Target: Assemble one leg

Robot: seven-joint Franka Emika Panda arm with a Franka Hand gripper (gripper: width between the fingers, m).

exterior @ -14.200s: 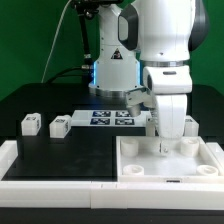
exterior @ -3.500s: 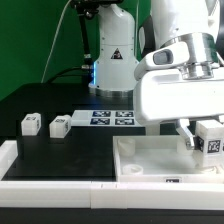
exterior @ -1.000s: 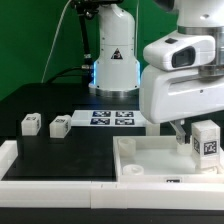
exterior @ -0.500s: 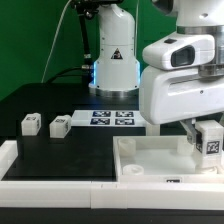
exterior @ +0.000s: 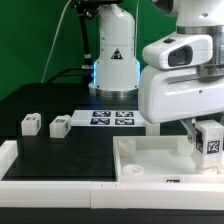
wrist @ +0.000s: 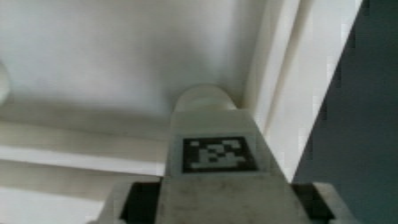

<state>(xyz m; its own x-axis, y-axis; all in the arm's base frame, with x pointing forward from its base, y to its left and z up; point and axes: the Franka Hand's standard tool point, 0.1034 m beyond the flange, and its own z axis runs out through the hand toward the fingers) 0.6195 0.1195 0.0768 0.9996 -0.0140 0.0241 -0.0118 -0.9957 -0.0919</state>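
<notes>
My gripper [exterior: 207,128] is shut on a white leg [exterior: 211,141] with a black-and-white tag on its face. It holds the leg over the near right corner of the large flat white square piece [exterior: 150,160] with a raised rim. In the wrist view the leg [wrist: 217,140] runs out from between my fingers toward that piece's corner [wrist: 107,110]; whether its tip touches the piece I cannot tell. Two more legs [exterior: 31,123] [exterior: 59,126] lie on the black table at the exterior view's left.
The marker board [exterior: 105,118] lies flat behind the square piece, in front of the robot base [exterior: 115,60]. A white border [exterior: 50,170] edges the black table at the front and left.
Over the last second the held leg has moved a little over the square piece's near right corner. The two loose legs have not moved.
</notes>
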